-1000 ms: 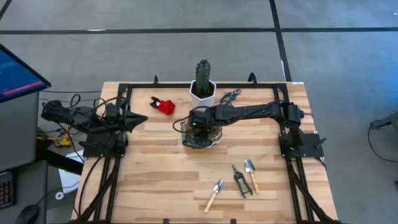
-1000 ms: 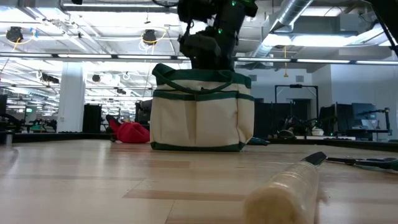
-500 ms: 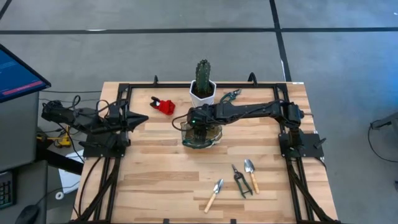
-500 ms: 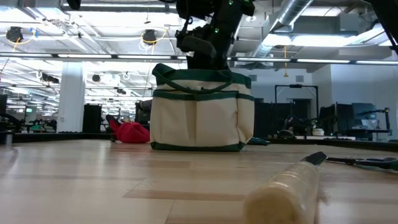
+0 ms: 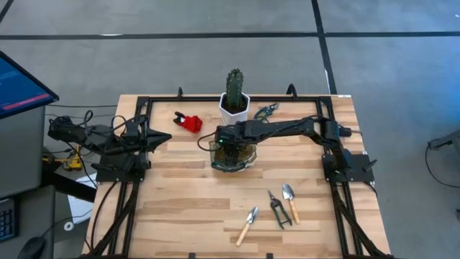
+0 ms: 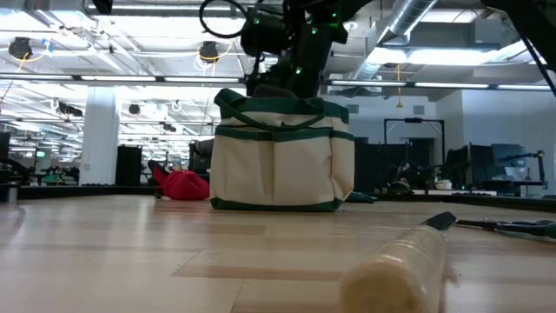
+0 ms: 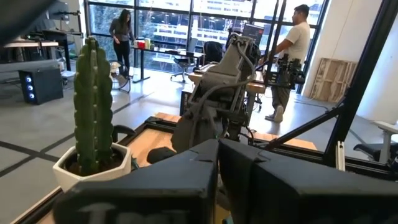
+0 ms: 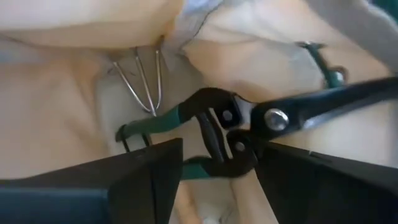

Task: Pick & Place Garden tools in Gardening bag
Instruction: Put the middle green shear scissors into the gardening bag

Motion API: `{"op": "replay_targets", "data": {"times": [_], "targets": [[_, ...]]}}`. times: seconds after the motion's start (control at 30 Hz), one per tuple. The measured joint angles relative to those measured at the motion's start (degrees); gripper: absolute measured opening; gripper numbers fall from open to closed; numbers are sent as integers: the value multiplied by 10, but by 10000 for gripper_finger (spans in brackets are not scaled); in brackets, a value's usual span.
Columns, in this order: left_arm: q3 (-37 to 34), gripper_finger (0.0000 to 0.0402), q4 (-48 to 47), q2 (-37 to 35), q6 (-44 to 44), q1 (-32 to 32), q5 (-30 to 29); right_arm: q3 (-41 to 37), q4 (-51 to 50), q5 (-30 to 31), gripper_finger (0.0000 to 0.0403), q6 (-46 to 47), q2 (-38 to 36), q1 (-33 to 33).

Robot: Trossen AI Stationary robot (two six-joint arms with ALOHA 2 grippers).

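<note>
The cream gardening bag (image 5: 231, 155) with green trim stands mid-table and shows upright in the low view (image 6: 282, 161). My right gripper (image 5: 224, 137) reaches part open down into the bag's mouth (image 6: 280, 85). In the right wrist view the gripper (image 8: 217, 154) looks down into the bag. There, dark pruning shears with green handles (image 8: 214, 127) lie beside a fork's metal tines (image 8: 144, 78). The fingers stand on either side of the shears' handle end without plainly touching. My left gripper (image 5: 162, 139) waits shut at the table's left.
A red cloth bundle lies left of the cactus in its white pot (image 5: 234, 101), and a blue-green tool (image 5: 266, 110) lies to its right. Two wooden-handled tools (image 5: 290, 201) (image 5: 248, 225) and dark shears (image 5: 279, 209) lie near the front right. People stand in the room beyond.
My right gripper has gone down a little, into the bag's mouth, shifting a little toward the table's left and tipping. The bag has stayed where it was.
</note>
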Motion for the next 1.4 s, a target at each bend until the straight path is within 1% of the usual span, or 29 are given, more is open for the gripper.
{"op": "replay_targets", "data": {"times": [0.13, 0.23, 0.3, 0.4, 0.5, 0.57, 0.63, 0.73, 1.0, 1.17, 1.27, 1.33, 1.4], "targets": [[0, 3, -1, 0, -1, 0, 0, 0, 9, -2, 180, 0, 5, 5], [0, 3, -2, 0, -2, 0, 0, 0, 14, -9, 160, 0, 5, 6], [0, 3, -4, 0, -2, 0, 0, 0, 15, -24, 135, 0, 5, 6], [0, 3, -4, 0, -2, 0, 0, 1, 24, -44, 85, -2, 4, 6], [0, 3, -6, 0, -2, 0, 0, 4, 43, -79, 36, -1, -4, 6], [0, 3, -6, 0, -2, 0, 0, 2, 46, -87, 15, -6, -13, 7], [0, 3, -7, 0, -2, 0, -1, 2, 57, -96, 13, -5, -15, 4], [0, 3, -9, 0, -2, 0, -2, -1, 41, -83, 13, -7, -27, -3], [0, 3, -10, 0, -2, 1, -2, -1, 20, -84, 13, -7, -53, -14], [0, 3, -10, 0, -13, 1, -2, 2, 4, -84, 13, -35, -61, -17], [0, 3, -10, 0, -18, 1, -2, 20, -62, -67, 13, -58, -60, -17], [0, 3, -10, 0, -25, 1, -2, 36, -83, -45, 13, -87, -60, -16], [0, 3, -10, 0, -26, 1, -2, 47, -97, -38, 13, -108, -61, -16]]}}
